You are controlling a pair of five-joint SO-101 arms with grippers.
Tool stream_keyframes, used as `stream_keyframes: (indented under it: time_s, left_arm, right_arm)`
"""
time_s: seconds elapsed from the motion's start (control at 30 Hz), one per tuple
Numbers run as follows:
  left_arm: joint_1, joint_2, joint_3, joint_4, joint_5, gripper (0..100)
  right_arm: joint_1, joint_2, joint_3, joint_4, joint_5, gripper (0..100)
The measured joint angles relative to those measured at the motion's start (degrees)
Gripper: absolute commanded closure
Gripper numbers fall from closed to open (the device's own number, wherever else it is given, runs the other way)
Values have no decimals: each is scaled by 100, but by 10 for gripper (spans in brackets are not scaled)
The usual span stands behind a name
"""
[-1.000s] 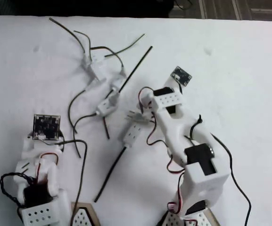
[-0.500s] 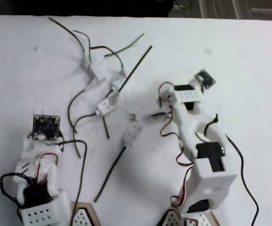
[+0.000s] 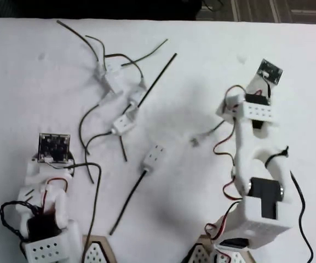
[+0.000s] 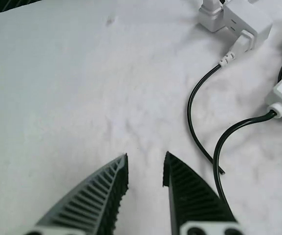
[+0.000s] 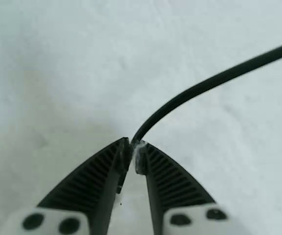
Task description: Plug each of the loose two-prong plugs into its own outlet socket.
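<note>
My right gripper (image 5: pixel 133 152) is shut on the end of a thin black cable (image 5: pixel 214 81). In the high view the right gripper (image 3: pixel 222 124) hangs over the table's right half. The short cable runs from it to a small loose plug (image 3: pixel 195 141) that lies on the cloth. A white socket block (image 3: pixel 154 156) with a long black cord lies to the left of that plug, apart from it. A second white block (image 3: pixel 124 124) sits farther left. My left gripper (image 4: pixel 144 166) is open over bare cloth, with nothing between its fingers.
More white plug and socket pieces (image 3: pixel 108 76) with tangled black cords lie at the back left. The left wrist view has white blocks (image 4: pixel 243 19) and looping cords (image 4: pixel 199 122) ahead of the left gripper. The left arm (image 3: pixel 45 186) stays at the front left corner.
The right arm has swung to the right, away from the socket block. It dragged the small plug along by its cable. The left arm has not moved.
</note>
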Motion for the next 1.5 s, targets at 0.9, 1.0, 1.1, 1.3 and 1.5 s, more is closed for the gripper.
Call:
stream_keyframes:
  time_s: [0.9, 1.0, 1.1, 1.3, 1.5]
  left_arm:
    - [53, 0, 0, 0, -9, 862]
    - [53, 0, 0, 0, -9, 862]
    - [53, 0, 0, 0, -9, 862]
    - [53, 0, 0, 0, -9, 862]
    - [53, 0, 0, 0, -9, 862]
  right_arm:
    - [-1451, -563, 0, 1310, 2664, 786]
    - [-1618, -782, 0, 1732, 2593, 786]
    - [-1749, -879, 0, 2092, 2145, 786]
    - [-1890, -686, 281, 2268, 1749, 786]
    - [-1662, 9, 308, 2004, 1732, 787]
